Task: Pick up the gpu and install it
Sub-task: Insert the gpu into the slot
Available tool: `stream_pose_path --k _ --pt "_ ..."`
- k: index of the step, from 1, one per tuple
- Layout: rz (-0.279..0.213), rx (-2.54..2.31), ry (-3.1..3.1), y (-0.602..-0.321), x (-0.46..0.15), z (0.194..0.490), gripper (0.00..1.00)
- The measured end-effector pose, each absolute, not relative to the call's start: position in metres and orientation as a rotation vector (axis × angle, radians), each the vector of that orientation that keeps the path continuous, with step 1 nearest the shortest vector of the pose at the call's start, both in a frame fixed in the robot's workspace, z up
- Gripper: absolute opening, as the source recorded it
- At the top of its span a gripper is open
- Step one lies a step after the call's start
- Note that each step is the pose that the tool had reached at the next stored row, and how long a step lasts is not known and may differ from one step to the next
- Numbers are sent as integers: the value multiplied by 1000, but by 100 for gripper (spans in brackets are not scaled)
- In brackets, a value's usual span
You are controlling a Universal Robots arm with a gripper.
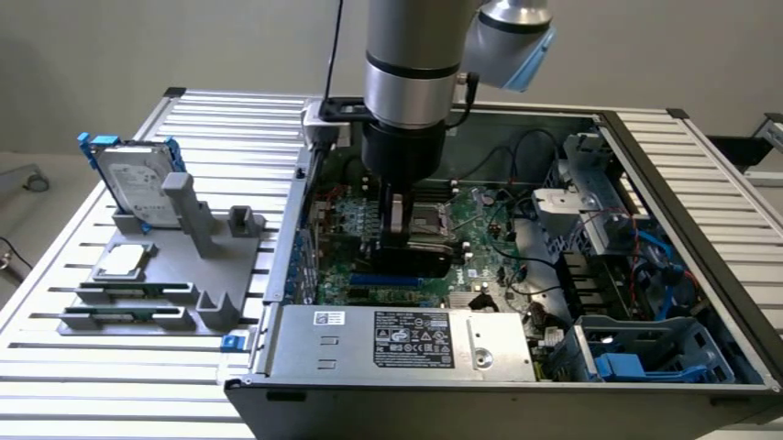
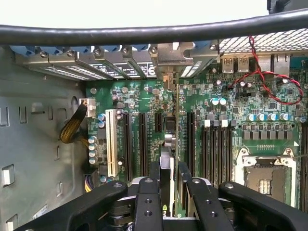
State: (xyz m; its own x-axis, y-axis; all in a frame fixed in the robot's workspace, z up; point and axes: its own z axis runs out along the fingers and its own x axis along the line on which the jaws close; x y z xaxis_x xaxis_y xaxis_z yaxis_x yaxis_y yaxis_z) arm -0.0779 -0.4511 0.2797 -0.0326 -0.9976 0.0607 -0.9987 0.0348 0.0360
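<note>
**Gripper** (image 1: 404, 236): you have it lowered inside the open computer case (image 1: 685, 192). Its black fingers (image 2: 147, 195) are clamped from both sides on the gpu (image 1: 416, 261).

**Gpu:** it is held upright on its long edge, low over the motherboard (image 1: 490, 229) and near the middle of the board. The glossy black shroud shows just under the gripper in the exterior view. In the wrist view you see the card edge-on (image 2: 167, 161). It runs from the fingers, among the black expansion slots (image 2: 143, 144), toward the row of silver slot covers (image 2: 120, 67) at the case's rear wall. You cannot tell whether its lower edge is seated in a slot.

**Motherboard:** green, lying flat on the case floor. It carries a white expansion slot (image 2: 111, 142) and a CPU socket (image 2: 264, 175) with a metal frame. A red wire (image 2: 262, 77) loops near the rear ports.

**Power supply** (image 1: 404, 339): a grey box with a label, set along the near edge of the case.

**Grey fixture** (image 1: 202, 234): it sits on the slatted table (image 1: 73, 367) to the exterior view's left of the case. It holds:
- a hard drive (image 1: 135, 183) with a blue frame, standing upright
- a processor chip (image 1: 123, 261), lying flat
- two memory modules (image 1: 135, 291), standing on their long edges
</note>
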Motion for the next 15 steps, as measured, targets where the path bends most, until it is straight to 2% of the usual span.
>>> stream_pose_path --k 15 --pt "28 2160 -2186 -449 -78 277 26"
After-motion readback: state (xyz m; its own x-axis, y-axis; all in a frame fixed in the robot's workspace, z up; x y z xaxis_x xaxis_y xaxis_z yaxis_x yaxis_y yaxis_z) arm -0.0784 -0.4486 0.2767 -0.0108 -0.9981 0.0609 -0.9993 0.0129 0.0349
